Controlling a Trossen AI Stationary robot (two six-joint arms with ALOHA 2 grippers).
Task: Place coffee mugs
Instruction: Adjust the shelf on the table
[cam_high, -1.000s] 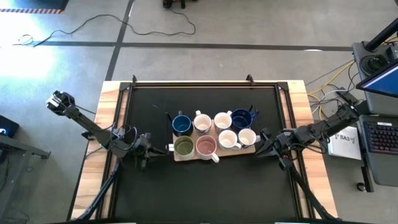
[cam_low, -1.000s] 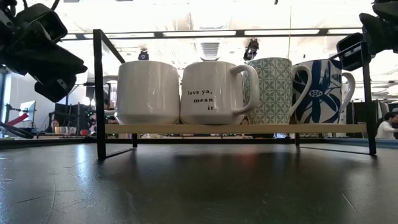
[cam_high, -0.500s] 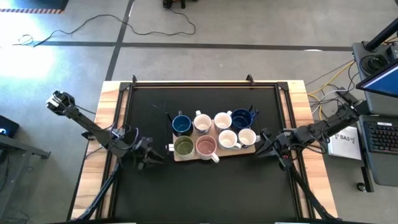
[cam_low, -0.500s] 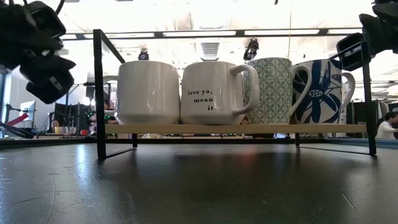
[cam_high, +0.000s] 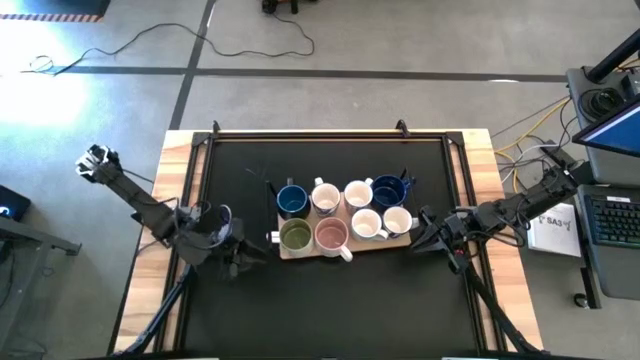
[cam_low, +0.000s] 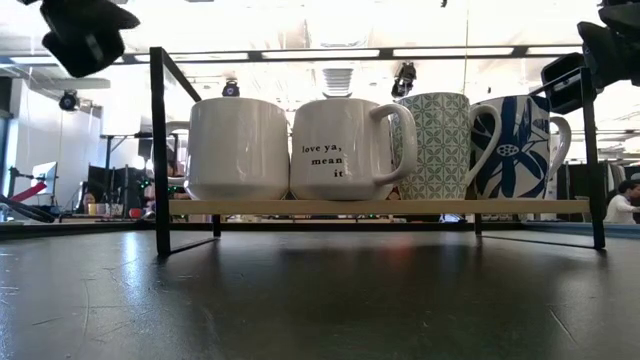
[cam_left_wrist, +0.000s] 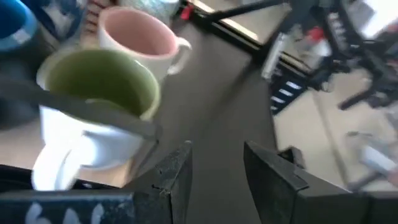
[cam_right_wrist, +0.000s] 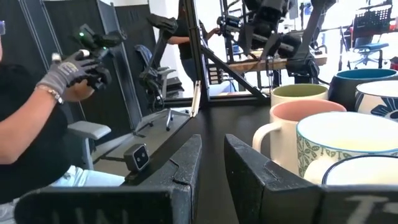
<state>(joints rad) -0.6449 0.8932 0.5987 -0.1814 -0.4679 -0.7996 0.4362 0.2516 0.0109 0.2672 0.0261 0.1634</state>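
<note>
Eight coffee mugs stand in two rows on a light wooden board (cam_high: 345, 247) at the table's middle. The olive-green mug (cam_high: 295, 235) and pink mug (cam_high: 331, 235) are in the near row, with two blue mugs (cam_high: 291, 200) behind. My left gripper (cam_high: 243, 258) hangs open above the table, left of the olive mug (cam_left_wrist: 99, 93), with nothing between its fingers (cam_left_wrist: 177, 177). It shows high at the low view's left (cam_low: 85, 30). My right gripper (cam_high: 425, 232) waits right of the board, its fingers (cam_right_wrist: 186, 165) slightly apart around nothing.
A black metal frame (cam_high: 205, 150) runs around the dark table mat, and its post (cam_low: 158, 150) stands beside the board. A person with a gloved hand (cam_right_wrist: 71, 68) sits beyond the table. Cables and a laptop (cam_high: 615, 130) lie off the right edge.
My left gripper has risen well clear of the table and drawn back a little from the olive mug's handle, toward the near side. The mugs and board have not moved.
</note>
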